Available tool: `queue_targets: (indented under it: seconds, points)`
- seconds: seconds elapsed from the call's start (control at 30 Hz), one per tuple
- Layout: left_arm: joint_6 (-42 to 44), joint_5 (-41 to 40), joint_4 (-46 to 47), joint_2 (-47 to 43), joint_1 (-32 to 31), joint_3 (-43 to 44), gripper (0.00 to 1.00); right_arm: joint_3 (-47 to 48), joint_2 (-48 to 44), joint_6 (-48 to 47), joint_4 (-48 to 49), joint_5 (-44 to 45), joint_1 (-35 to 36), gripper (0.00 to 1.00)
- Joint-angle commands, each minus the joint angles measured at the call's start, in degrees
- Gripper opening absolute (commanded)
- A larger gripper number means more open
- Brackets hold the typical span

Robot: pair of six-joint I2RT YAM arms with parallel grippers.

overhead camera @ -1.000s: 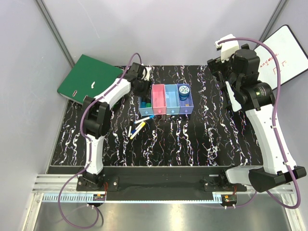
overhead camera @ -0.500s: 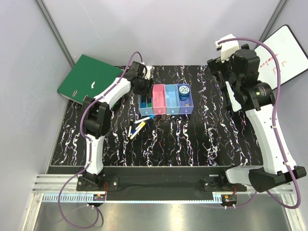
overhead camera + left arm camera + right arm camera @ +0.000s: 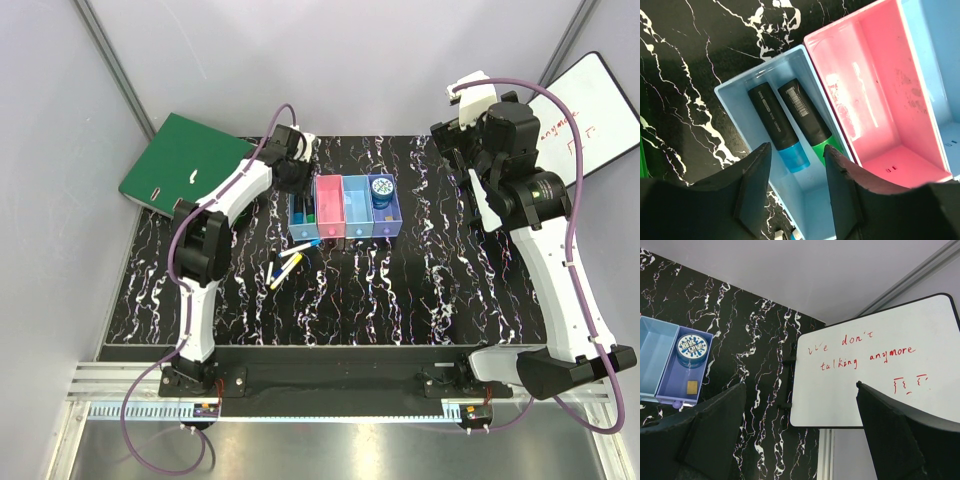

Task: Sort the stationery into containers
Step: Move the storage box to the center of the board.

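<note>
The containers point(image 3: 345, 208) form a joined row of four bins at the table's middle back. My left gripper point(image 3: 294, 172) point(image 3: 797, 200) hovers open over the leftmost light blue bin point(image 3: 815, 205), with nothing between its fingers. Below it in that bin lie a blue-capped marker point(image 3: 777, 125) and a green-capped marker point(image 3: 807, 120). The pink bin point(image 3: 880, 100) beside it holds nothing that I can see. A round blue tin point(image 3: 381, 189) point(image 3: 692, 348) stands in the purple bin point(image 3: 675, 385), with a small tan piece point(image 3: 692, 386) lying nearby. Loose pens point(image 3: 285, 265) lie in front of the row. My right gripper point(image 3: 800, 440) is open, high at the back right.
A large green ring binder point(image 3: 185, 160) lies at the back left corner, partly off the black marbled table point(image 3: 420, 290). A whiteboard point(image 3: 590, 110) point(image 3: 875, 370) with red writing leans at the back right. Grey walls close in the sides.
My left gripper has drifted slightly toward the far side of the leftmost bin, its jaws widening briefly and narrowing again. The right arm has not moved.
</note>
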Motion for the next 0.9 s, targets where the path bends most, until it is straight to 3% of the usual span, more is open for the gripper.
queue_targets:
  seconds: [0.0,0.63,0.87]
  points:
    - [0.74,0.39,0.98,1.19,-0.28,2.18,0.54,1.11,-0.83,0.27,0.92,-0.55,0.28,1.00]
    - [3.64,-1.28,0.98,4.27,-5.55,4.29,0.54,0.93,-0.47,0.09,1.00,-0.55,0.28,1.00]
    - [5.74,-5.40,0.98,3.39,-5.29,4.12,0.54,0.32,-0.91,-0.08,1.09,-0.37,0.28,1.00]
